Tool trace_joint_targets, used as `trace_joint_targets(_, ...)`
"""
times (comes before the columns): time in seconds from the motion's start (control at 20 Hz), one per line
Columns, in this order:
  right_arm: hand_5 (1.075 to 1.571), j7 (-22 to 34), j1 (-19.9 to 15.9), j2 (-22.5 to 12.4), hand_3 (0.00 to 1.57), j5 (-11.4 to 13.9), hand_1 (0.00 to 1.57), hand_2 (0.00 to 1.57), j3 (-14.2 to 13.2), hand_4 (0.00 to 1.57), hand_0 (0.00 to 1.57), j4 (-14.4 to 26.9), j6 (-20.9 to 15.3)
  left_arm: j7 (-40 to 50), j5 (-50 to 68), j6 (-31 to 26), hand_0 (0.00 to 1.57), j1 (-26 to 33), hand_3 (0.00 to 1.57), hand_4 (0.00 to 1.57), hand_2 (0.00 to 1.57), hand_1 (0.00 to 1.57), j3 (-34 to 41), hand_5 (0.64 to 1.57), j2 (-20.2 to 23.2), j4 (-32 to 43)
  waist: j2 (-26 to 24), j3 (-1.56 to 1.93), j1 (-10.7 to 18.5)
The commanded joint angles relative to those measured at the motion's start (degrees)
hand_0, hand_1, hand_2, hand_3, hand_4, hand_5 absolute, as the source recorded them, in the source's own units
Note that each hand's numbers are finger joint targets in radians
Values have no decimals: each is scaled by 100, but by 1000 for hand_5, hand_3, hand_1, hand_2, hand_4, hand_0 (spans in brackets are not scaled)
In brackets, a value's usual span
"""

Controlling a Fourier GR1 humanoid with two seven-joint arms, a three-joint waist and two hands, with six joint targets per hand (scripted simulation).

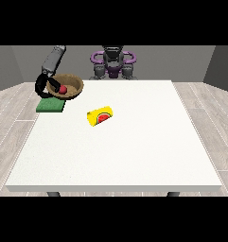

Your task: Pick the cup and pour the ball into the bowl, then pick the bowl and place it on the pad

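Bowl rigid, light, ball loose inside; keep level. Hand at view's left fingers grip left rim, above pad. Cup on side.

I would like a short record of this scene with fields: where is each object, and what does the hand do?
bowl: tilted, raised above the pad, held at its rim
ball: red, inside the bowl
pad: green, at the table's far corner, view's left
cup: yellow, lying on its side mid-table
hand at the view's left: holds the bowl
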Motion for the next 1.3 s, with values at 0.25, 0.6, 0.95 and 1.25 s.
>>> trace_joint_targets(0.25, 1537, -1025, -175, -605, 1108, -390, 1571, 1571, -701, 1296, 1571, 1067, 680, 139, 85, 357, 0, -43, 0, 0, 0, 0, -51, 1536, -96, -556, 378, 4, 85)
trace_joint_targets(0.6, 1547, -1417, -491, -1425, 388, -341, 1571, 1571, -1043, 1297, 1571, 1890, 925, 569, 309, 315, 0, -207, 0, 129, 0, 0, -46, 1533, 161, -1160, 705, 8, 380)
trace_joint_targets(0.95, 1564, -1907, -678, -1623, 678, -328, 1571, 1571, -1147, 1248, 1571, 2373, 1118, 953, 618, 422, 0, -226, 0, 0, 0, 0, 51, 1535, 225, -1545, 832, 5, 406)
trace_joint_targets(1.25, 1569, -1431, -805, -1617, 1032, -200, 1571, 1571, -936, 1229, 1571, 2203, 1137, 531, 376, 555, 0, 23, 0, 0, 0, 0, -82, 1532, -72, -1268, 491, -4, 277)
